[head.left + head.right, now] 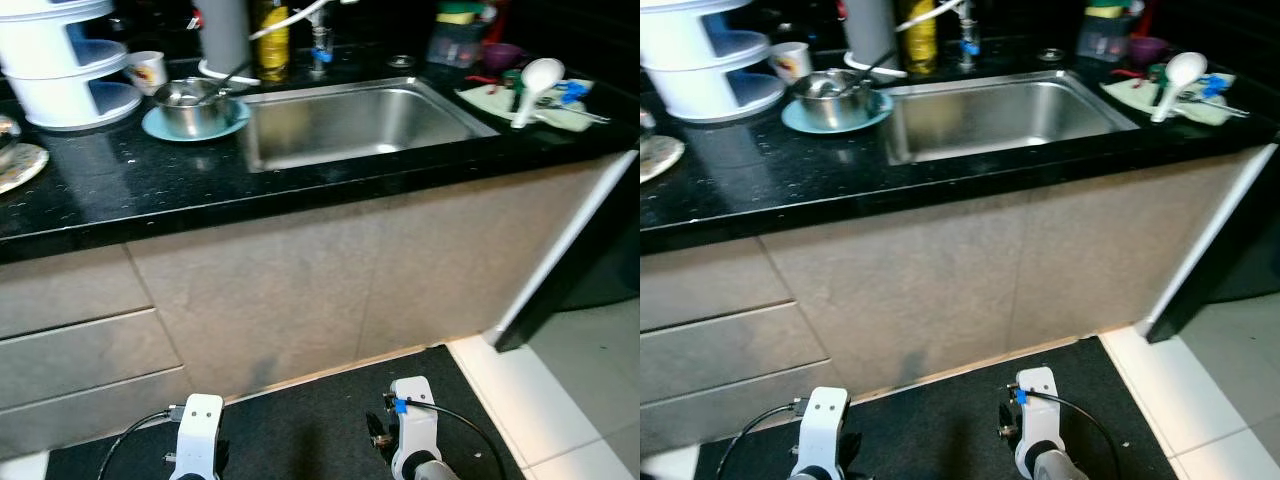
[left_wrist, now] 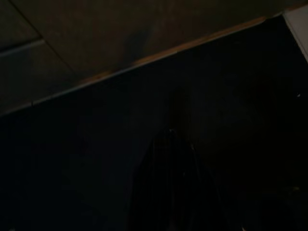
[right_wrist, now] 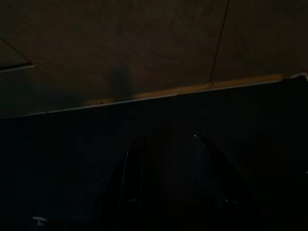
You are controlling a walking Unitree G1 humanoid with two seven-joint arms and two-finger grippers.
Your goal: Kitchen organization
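Left claw (image 2: 168,183) hanging low over the dark floor mat (image 1: 320,420), fingers pressed together into one dark wedge in the left wrist view. Right claw (image 3: 166,178) hanging likewise beside it, two fingers (image 3: 130,178) standing apart with a gap between them in the right wrist view. Both wrist views very dark; a pale skirting line and grey cabinet fronts just made out beyond the fingers.

Ahead of both arms, open mat up to the plain grey cabinet front (image 1: 300,290), with three drawer fronts (image 1: 70,340) stacked at the left. White floor tiles (image 1: 570,400) to the right of the mat edge. Cabinet run ending at a white corner edge (image 1: 560,250) on the right.

Above, black speckled stone worktop (image 1: 150,190), front edge straight and bare along most of its length. One stainless steel sink (image 1: 350,120) set into it, basin bare. Left of the sink, one steel bowl (image 1: 190,105) sitting on one light blue round plate (image 1: 160,128), touching the sink rim. Further left, one white tiered plastic rack (image 1: 60,60), one small white printed cup (image 1: 148,70) and, at the far left edge, part of one patterned plate (image 1: 20,165). Behind the sink, one yellow bottle (image 1: 272,45). Right of the sink, one pale cloth (image 1: 500,100) with one white plastic ladle (image 1: 535,85) lying on it, close to the worktop's end.
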